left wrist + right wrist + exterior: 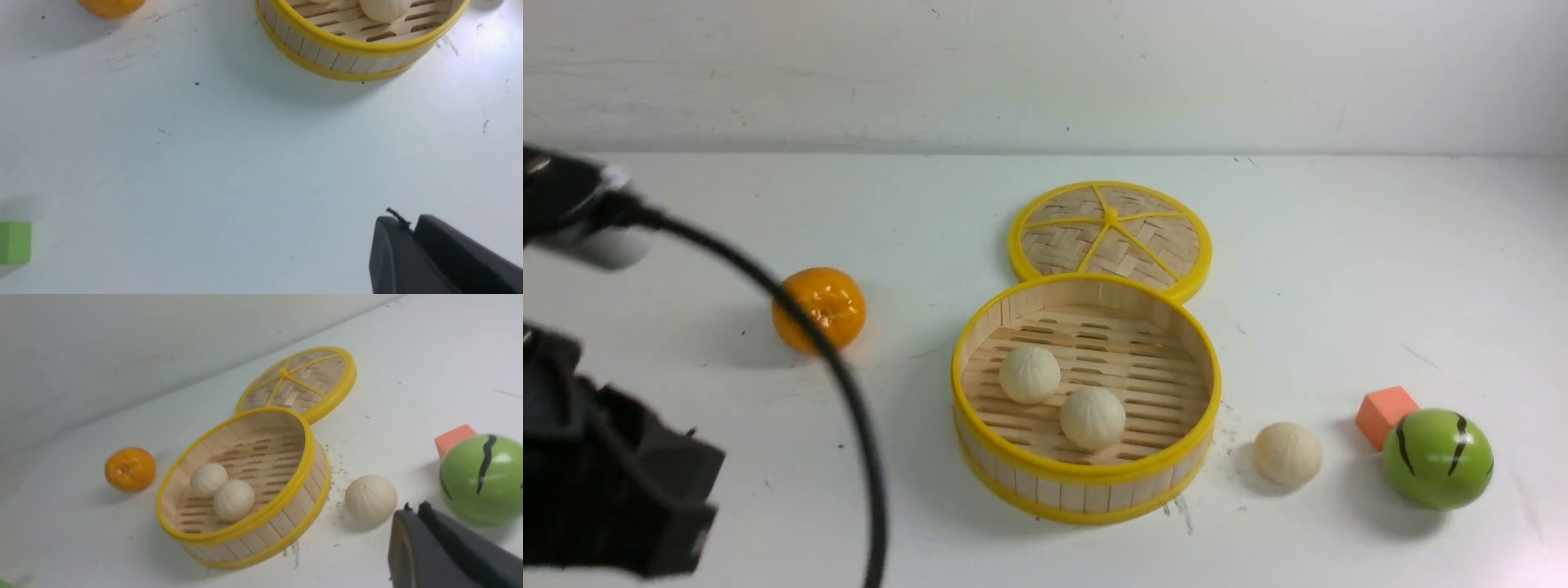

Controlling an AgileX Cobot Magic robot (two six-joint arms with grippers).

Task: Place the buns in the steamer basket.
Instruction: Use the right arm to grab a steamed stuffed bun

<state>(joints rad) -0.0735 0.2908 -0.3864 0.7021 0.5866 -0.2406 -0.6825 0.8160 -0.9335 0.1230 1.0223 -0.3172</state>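
Note:
The steamer basket (1086, 478) stands in the middle of the table. Two buns (1029, 373) (1092, 417) lie inside it, with a small gap between them. A third bun (1287, 454) lies on the table just right of the basket; it also shows in the right wrist view (370, 498). My right gripper (413, 510) is shut and empty, high above the table. My left gripper (410, 223) is shut and empty, over bare table in front of the basket (347, 49). The left arm (605, 490) is a dark blur at the front left.
The woven lid (1111, 233) lies flat behind the basket, touching it. An orange tangerine (818, 309) sits left of the basket. A green striped ball (1437, 458) and an orange-red cube (1384, 412) sit right of the loose bun. A green cube (15, 243) lies near my left gripper.

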